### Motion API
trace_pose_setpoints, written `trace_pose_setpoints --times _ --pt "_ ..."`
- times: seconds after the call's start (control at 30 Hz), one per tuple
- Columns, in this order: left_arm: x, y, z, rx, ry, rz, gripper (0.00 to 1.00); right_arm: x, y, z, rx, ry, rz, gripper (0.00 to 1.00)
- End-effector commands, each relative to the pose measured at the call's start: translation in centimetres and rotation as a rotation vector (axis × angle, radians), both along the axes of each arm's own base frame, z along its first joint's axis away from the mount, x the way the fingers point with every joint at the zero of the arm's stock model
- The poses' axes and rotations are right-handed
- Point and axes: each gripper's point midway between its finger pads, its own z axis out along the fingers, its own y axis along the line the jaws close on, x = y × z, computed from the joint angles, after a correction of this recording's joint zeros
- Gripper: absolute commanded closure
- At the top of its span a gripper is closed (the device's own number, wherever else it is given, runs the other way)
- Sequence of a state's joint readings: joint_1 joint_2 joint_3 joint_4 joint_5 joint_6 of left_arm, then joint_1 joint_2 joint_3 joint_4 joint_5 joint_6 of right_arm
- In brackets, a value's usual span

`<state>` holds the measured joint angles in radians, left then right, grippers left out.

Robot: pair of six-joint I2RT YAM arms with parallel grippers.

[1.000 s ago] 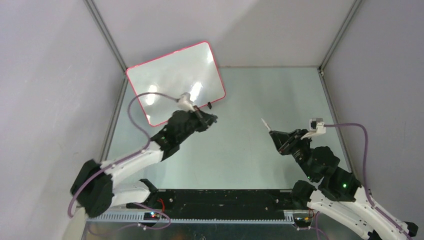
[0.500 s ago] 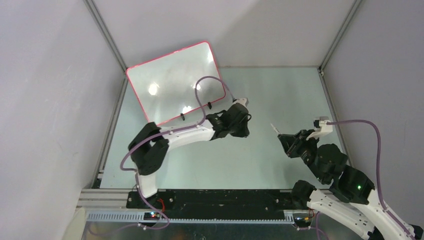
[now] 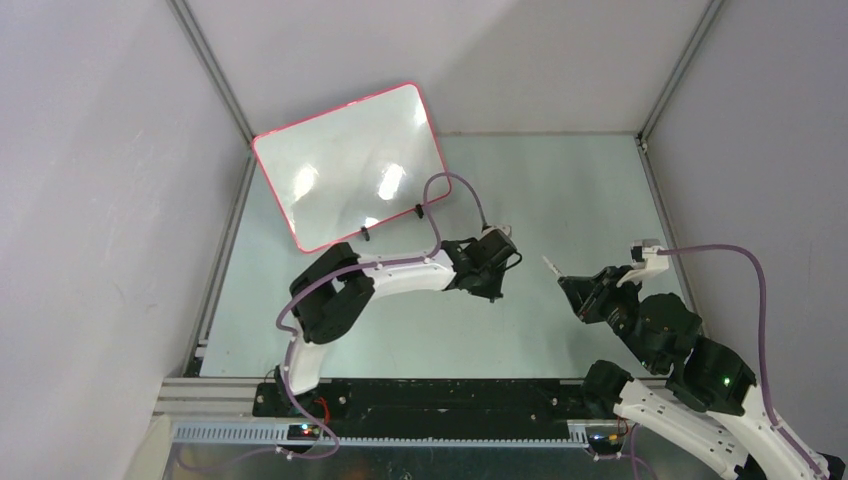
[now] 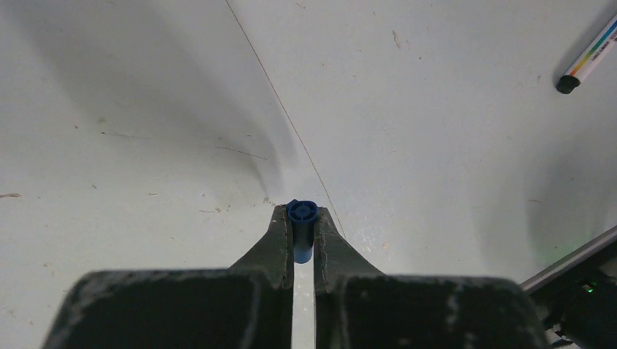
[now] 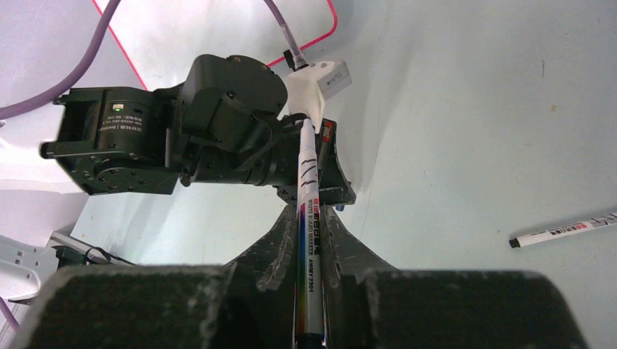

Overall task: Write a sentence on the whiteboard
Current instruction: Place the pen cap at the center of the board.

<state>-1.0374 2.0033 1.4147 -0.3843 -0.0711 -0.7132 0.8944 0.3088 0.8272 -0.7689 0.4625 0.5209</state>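
Note:
The whiteboard leans at the back left, blank apart from glare; no sentence shows on it. Its corner also shows in the right wrist view. My left gripper is over the middle of the table, shut on a small blue marker cap held at its fingertips. My right gripper is shut on a white whiteboard marker with a rainbow stripe, its free end pointing at the left gripper. In the right wrist view the marker's end reaches the left wrist.
A second marker with a black end lies on the table to the right of the held one; it also shows in the left wrist view. The board's two black clip feet stand on the table. Grey walls enclose the table.
My left arm swung from the whiteboard's front edge rightward to the table's middle, close to the right gripper. My right gripper with the marker shifted slightly right and nearer.

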Motion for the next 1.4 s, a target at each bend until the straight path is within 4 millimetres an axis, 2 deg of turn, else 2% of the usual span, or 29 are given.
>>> trace_pose_setpoints --times 0.0,0.1,0.13,0.17,0.3,0.37,0.4,0.43,0.47,0.5,0.53,0.57,0.6,0.63,0.67,0.73,0.77,0.83,0.87,0.9,0.93,1.03,1.13,1.17,1.2,1.23,1.27,1.3,1.37 --pt "0.1 -1.1 1.0 -0.017 -0.023 -0.029 0.88 -0.2 -0.1 1.4 0.039 -0.020 0.003 1.00" --pt "0.2 -0.7 1.4 -0.003 -0.045 -0.019 0.51 -0.1 0.2 1.2 0.034 -0.014 0.008 1.00" --pt "0.2 -0.5 1.9 -0.005 -0.053 -0.019 0.45 -0.1 0.2 1.2 0.032 -0.011 0.008 1.00" --pt "0.4 -0.2 2.2 -0.001 -0.064 -0.012 0.35 -0.1 0.2 1.2 0.032 -0.012 0.007 1.00" --pt "0.5 1.2 4.3 0.017 -0.109 -0.008 0.16 0.0 0.2 1.4 0.033 -0.020 0.009 1.00" --pt "0.6 2.4 6.8 0.007 -0.162 -0.011 0.11 0.0 0.2 1.4 0.030 -0.020 0.008 1.00" --pt "0.5 3.3 7.0 0.018 -0.170 -0.008 0.10 0.0 0.2 1.3 0.026 -0.017 0.009 1.00" --pt "0.7 4.1 8.8 0.000 -0.209 0.001 0.08 0.0 0.3 1.2 0.021 -0.013 0.010 1.00" --pt "0.9 5.3 8.8 0.016 -0.217 0.015 0.08 0.1 0.4 1.0 0.016 -0.008 0.009 1.00" --pt "0.8 6.1 10.7 -0.014 -0.250 0.015 0.08 0.1 0.4 0.9 0.012 -0.002 0.009 1.00" --pt "1.0 7.5 10.2 -0.001 -0.250 0.028 0.08 0.1 0.5 0.8 0.010 0.001 0.012 1.00" --pt "1.0 8.5 12.1 -0.039 -0.285 0.034 0.08 0.2 0.6 0.7 0.004 0.004 0.014 1.00" --pt "1.3 10.0 11.4 -0.032 -0.282 0.053 0.08 0.2 0.8 0.6 0.001 0.004 0.019 1.00" --pt "1.5 10.9 14.5 -0.115 -0.346 0.067 0.08 0.3 0.9 0.6 0.000 0.004 0.023 1.00" --pt "1.6 12.7 12.8 -0.095 -0.332 0.082 0.09 0.3 1.3 0.6 0.000 -0.002 0.041 1.00" --pt "1.9 15.5 13.4 -0.146 -0.374 0.127 0.08 0.3 2.0 0.7 -0.004 -0.009 0.071 1.00" --pt "1.5 16.8 13.8 -0.181 -0.408 0.138 0.03 0.5 2.4 0.4 -0.016 -0.003 0.080 1.00" --pt "1.6 19.2 14.5 -0.232 -0.443 0.177 0.01 0.9 2.9 -0.1 -0.045 0.012 0.085 1.00" --pt "1.8 20.4 15.6 -0.267 -0.472 0.201 0.01 1.3 3.3 -0.5 -0.066 0.023 0.088 1.00" --pt "2.2 21.6 15.2 -0.264 -0.477 0.233 0.01 1.6 3.5 -0.5 -0.070 0.024 0.082 1.00" --pt "2.0 22.3 16.0 -0.285 -0.503 0.246 0.01 1.9 4.0 -0.9 -0.086 0.037 0.093 1.00" --pt "2.7 25.1 15.9 -0.272 -0.546 0.325 0.01 2.9 5.3 -0.6 -0.062 0.030 0.131 1.00" --pt "2.9 26.8 16.7 -0.302 -0.614 0.353 0.01 4.4 6.1 -1.0 -0.037 0.034 0.154 1.00" --pt "3.3 27.7 16.5 -0.308 -0.631 0.386 0.01 4.4 7.1 -0.6 -0.004 0.024 0.211 1.00" --pt "3.3 28.2 16.9 -0.326 -0.653 0.409 0.01 5.5 6.7 -0.9 0.008 0.039 0.187 1.00" --pt "3.9 29.2 16.5 -0.328 -0.676 0.446 0.01 5.4 7.6 -0.4 0.053 0.034 0.245 1.00" --pt "4.1 29.6 17.5 -0.353 -0.726 0.457 0.01 6.7 7.2 -0.7 0.067 0.054 0.223 1.00" --pt "4.4 30.7 16.8 -0.331 -0.737 0.491 0.01 6.5 8.1 0.1 0.112 0.047 0.283 1.00" --pt "4.8 32.8 17.2 -0.306 -0.799 0.559 0.00 7.6 8.2 0.6 0.164 0.052 0.302 1.00"
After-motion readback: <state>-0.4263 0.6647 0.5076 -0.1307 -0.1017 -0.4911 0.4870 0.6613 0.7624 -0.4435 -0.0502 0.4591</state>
